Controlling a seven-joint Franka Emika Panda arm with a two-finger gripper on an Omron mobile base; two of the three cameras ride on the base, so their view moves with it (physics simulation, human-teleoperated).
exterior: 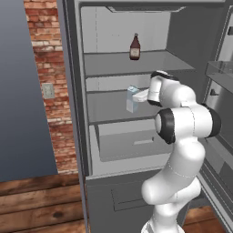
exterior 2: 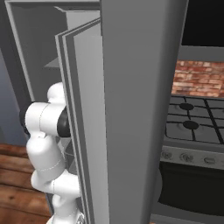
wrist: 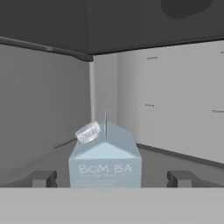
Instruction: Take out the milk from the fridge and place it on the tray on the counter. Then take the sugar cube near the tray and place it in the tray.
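Milk point(wrist: 105, 162) between tool point(wrist: 111, 178) fingers (spread wide)

My arm point(exterior: 182, 150) is glossy white, bulbous rounded segments, dark bands at the joints; small dark fingertips point(wrist: 43, 178).

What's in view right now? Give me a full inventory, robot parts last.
milk: one, pale blue-and-white carton, upright on the fridge's middle shelf, between the pincer's fingertips in the hand view
brown bottle: one, dark brown, upright on the upper shelf
fridge: one, grey, open, with grey shelves and a pale drawer below
fridge door: one, grey, swung open, covering the middle of the right base view
stove: one, grey with dark burners, right of the fridge
brick wall: red-brown, left of the fridge
wall outlet: one, pale, on the brick wall
arm: one, white with dark joints, reaching into the fridge
pincer: one, dark tips, open either side of the milk
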